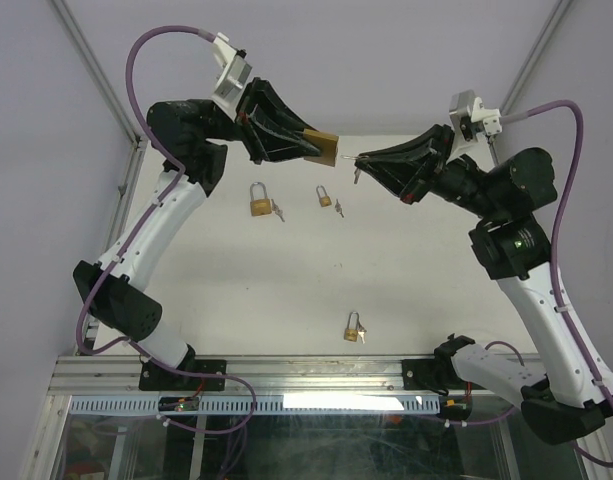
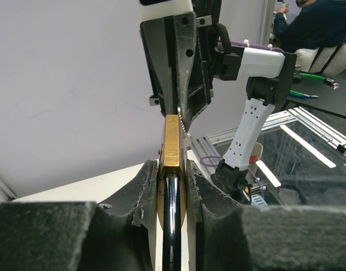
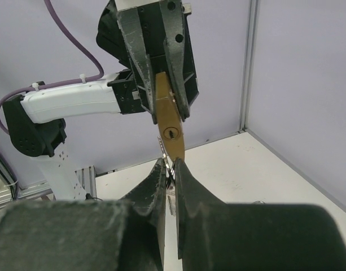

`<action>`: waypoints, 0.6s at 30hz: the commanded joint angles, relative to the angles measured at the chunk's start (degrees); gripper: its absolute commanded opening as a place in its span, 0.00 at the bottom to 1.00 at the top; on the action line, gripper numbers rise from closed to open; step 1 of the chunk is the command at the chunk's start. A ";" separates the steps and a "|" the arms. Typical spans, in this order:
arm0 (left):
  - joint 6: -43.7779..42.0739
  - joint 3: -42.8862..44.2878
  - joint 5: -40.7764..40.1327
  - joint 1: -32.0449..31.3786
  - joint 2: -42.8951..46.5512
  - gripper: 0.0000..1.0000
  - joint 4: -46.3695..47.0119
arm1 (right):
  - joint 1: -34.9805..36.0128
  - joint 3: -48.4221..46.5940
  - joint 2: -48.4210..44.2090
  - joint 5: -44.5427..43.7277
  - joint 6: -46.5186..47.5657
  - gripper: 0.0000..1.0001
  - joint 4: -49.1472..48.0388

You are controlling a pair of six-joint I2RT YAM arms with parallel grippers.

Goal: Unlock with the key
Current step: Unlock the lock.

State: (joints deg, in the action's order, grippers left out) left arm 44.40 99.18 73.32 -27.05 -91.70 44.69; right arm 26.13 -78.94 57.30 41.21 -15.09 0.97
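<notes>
1. Left tool [image 1: 311, 146] is raised above the back of the bench [image 1: 286, 270] and clenched on a brass padlock [image 1: 324, 150].
2. Left wrist view: the padlock [image 2: 171, 148] sits edge-on between the two pads of the left tool [image 2: 171, 169]. Its shackle [image 2: 171, 217] runs back into the gap between them, and the brass body sticks out forward.
3. Right tool [image 1: 371, 157] is raised too. It faces the left tool from the other side and is clamped tight on a small silver key [image 1: 354, 158].
4. Right wrist view: the pads of the right tool [image 3: 169, 165] are pressed together with the key [image 3: 166, 152] poking out from between the tips.
5. In the same view the padlock [image 3: 170, 127] hangs from the left tool [image 3: 156, 62] with its bottom face towards the camera, and the keyhole [image 3: 170, 133] is in plain sight.
6. The key tip is just beside the lower edge of the brass body, below the keyhole and not in it. Cannot tell whether it touches.
7. The bench carries a spare lock [image 1: 259, 200] at back left. Another spare lock [image 1: 325, 196] lies just to its right. A third spare lock [image 1: 354, 328] sits well apart, nearer the arm bases. All three lie flat.
</notes>
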 commanded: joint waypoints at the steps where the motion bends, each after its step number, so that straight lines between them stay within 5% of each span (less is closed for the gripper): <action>1: 1.27 1.50 -5.62 -1.11 2.27 0.00 2.72 | 0.00 1.10 -0.18 -2.63 -1.35 0.00 -6.25; 18: 0.55 1.91 -5.81 -1.69 2.03 0.00 2.09 | -0.03 1.10 1.33 -2.63 -1.35 0.00 -5.85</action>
State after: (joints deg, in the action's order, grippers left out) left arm 44.51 99.18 73.17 -28.05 -91.70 44.62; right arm 26.13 -77.41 58.26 39.62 -15.99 -1.89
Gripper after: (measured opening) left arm 0.193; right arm 0.076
